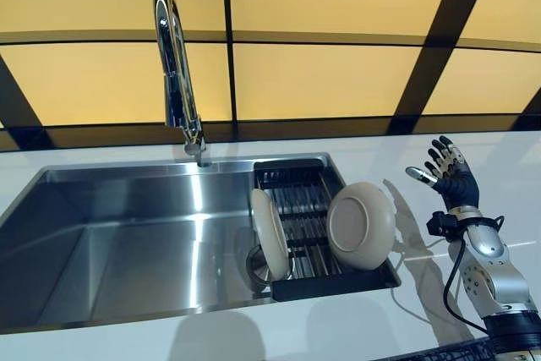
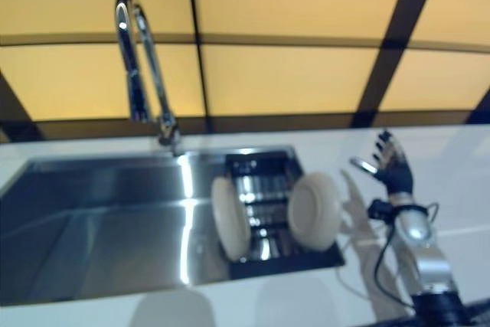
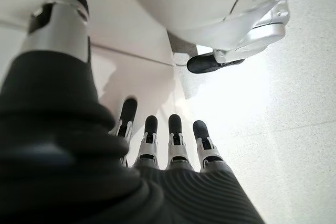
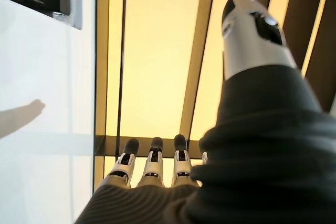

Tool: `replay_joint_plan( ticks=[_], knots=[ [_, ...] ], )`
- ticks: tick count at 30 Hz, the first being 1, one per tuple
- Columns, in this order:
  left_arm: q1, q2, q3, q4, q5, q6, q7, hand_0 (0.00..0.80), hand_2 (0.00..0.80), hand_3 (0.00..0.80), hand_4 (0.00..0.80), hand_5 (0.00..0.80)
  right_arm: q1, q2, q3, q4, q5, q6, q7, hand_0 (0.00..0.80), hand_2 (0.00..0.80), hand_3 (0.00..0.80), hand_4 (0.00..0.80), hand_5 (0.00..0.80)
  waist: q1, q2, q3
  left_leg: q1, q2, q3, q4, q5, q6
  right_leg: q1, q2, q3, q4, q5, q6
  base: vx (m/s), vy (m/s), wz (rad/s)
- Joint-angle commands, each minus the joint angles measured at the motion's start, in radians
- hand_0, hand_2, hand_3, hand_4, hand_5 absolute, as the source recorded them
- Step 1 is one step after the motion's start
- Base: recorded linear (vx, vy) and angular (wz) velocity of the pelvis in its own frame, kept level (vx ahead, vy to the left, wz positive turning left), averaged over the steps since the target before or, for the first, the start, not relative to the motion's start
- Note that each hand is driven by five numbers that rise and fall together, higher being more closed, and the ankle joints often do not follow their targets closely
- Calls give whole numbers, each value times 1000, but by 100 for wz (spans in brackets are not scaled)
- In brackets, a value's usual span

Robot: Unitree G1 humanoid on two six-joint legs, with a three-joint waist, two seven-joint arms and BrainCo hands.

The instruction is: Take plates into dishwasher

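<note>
Two cream plates stand on edge in a black drying rack [image 1: 306, 177] at the right end of the steel sink [image 1: 127, 234]. The left plate [image 1: 270, 234] faces sideways; the right plate [image 1: 362, 226] shows its underside, leaning at the rack's right rim. My right hand [image 1: 446, 173] is raised over the white counter to the right of the rack, fingers straight and spread, holding nothing and a short way from the right plate. My left hand [image 3: 168, 140] shows only in its wrist view, fingers straight, pointing down at the floor.
A tall chrome tap [image 1: 176, 73] rises behind the sink's middle. The white counter [image 1: 507, 183] runs around the sink, with a yellow panelled wall [image 1: 338, 57] behind it. The sink basin to the left of the rack holds only a drain [image 1: 258, 264].
</note>
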Motion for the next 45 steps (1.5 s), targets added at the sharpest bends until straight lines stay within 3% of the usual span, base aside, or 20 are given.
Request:
replay_joint_plan(
  ticks=[1,4,7,8,11,15,17,18,21,28,38,45],
  knots=[
    [-38,43,33,-15,9,-19,1,0,0,0,0,0,-57,-26,-34,-37,-19,1,15,0,0,0,0,0,11,-49,-31,93,-25,18,53,-107,33,-134,-81,10,101,65,43,142,-210,10],
    [-34,32,39,-45,19,-43,-5,0,0,0,0,0,-36,-40,-35,-50,-13,14,35,0,0,0,0,0,12,-58,-35,83,2,39,112,-109,12,-104,-71,-3,100,44,21,111,-200,7],
    [-34,18,31,-62,18,-72,-1,0,0,0,0,0,-23,-50,-30,-54,-13,19,60,0,0,0,0,0,17,-59,-33,33,17,47,206,-38,-7,-72,-50,-14,89,23,-6,48,-142,3],
    [-37,13,23,-71,16,-85,3,0,0,0,0,0,-17,-55,-26,-55,-15,22,70,0,0,0,0,0,22,-64,-27,-11,11,47,270,-15,-12,-54,-45,-15,84,12,-18,20,-132,13],
    [-46,9,17,-91,14,-83,-1,0,0,0,0,0,-19,-71,-15,-49,-20,36,85,0,0,0,0,0,33,-73,-9,-78,-8,47,354,-20,-12,-24,-46,-10,83,-9,-34,21,-75,24],
    [-53,10,6,-73,13,-66,-2,0,0,0,0,0,-53,-82,6,-23,-32,60,76,0,0,0,0,0,46,-60,5,-94,11,80,203,-1,-18,17,-31,-3,62,-24,-23,39,54,5],
    [-63,11,-5,-61,11,-49,6,0,0,0,0,0,-72,-92,22,-9,-32,68,65,0,0,0,0,0,52,-52,16,-107,26,106,109,47,-31,34,-26,-5,46,-32,-17,7,95,-4],
    [-65,8,-8,-50,16,-52,12,0,0,0,0,0,-70,-93,25,-4,-38,67,63,0,0,0,0,0,51,-49,26,-136,31,113,127,80,-40,36,-22,4,51,-39,-18,-8,79,-6],
    [-70,9,-8,-39,-1,-30,22,0,0,0,0,0,-70,-117,40,4,-39,96,92,0,0,0,0,0,42,-55,20,-112,12,101,103,46,-23,36,-34,6,32,-29,-10,7,116,-7],
    [-85,34,14,-37,-18,-28,31,0,0,0,0,0,-26,-172,-5,36,-41,110,198,0,0,0,0,0,21,-63,0,-69,3,136,39,38,-9,34,-30,10,15,-15,5,33,62,-9],
    [-98,62,0,-60,-17,-30,25,0,0,0,0,0,-11,-231,0,118,18,245,327,0,0,0,0,0,20,-86,-1,-49,3,169,15,27,10,28,-36,11,18,-10,19,4,-1,-2],
    [-88,70,-4,-47,-19,-30,22,0,0,0,0,0,-19,-254,-2,178,99,305,338,0,0,0,0,0,27,-97,-4,-41,8,181,17,21,15,43,-34,10,15,-15,20,8,-4,-5]
  ],
)
